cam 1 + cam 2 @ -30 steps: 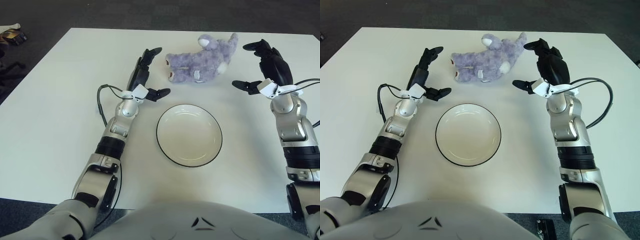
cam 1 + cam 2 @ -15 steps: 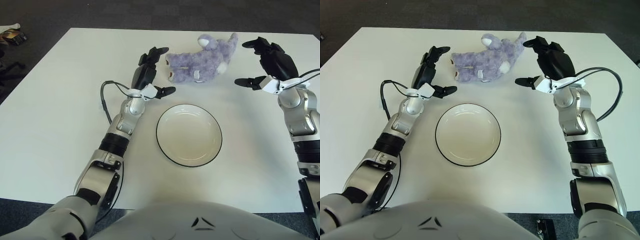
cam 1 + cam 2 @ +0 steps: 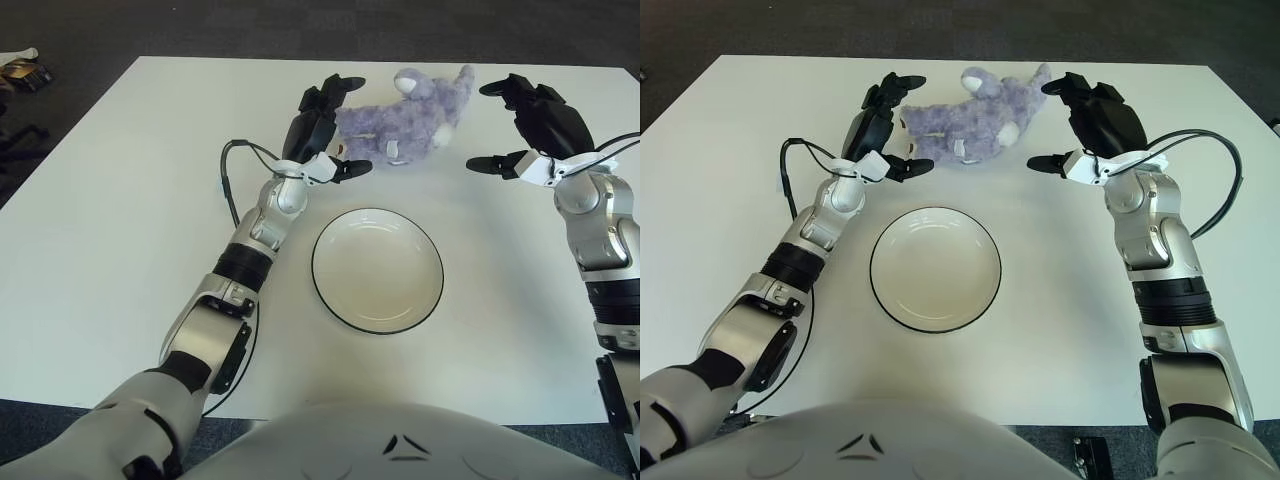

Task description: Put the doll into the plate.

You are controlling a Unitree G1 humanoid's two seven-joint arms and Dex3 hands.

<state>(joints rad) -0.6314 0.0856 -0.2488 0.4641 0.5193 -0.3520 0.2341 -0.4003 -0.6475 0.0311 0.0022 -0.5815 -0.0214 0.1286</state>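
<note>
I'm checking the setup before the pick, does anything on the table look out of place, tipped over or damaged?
Only the doll: it lies toppled on its side at the table's far edge, beyond the plate, which sits flat, whole and empty. The left hand is open at its left end, the right hand open just to its right. Nothing looks spilled or damaged.

A white table is seen filling most of both views, its far edge running across at twelve o'clock and its left edge slanting down toward eight o'clock. Dark grey carpeted floor is shown beyond it, from nine round to three o'clock. At ten o'clock in the left eye view, on the floor by the frame edge, a small dark and tan object is seen; what it is cannot be told.
</note>
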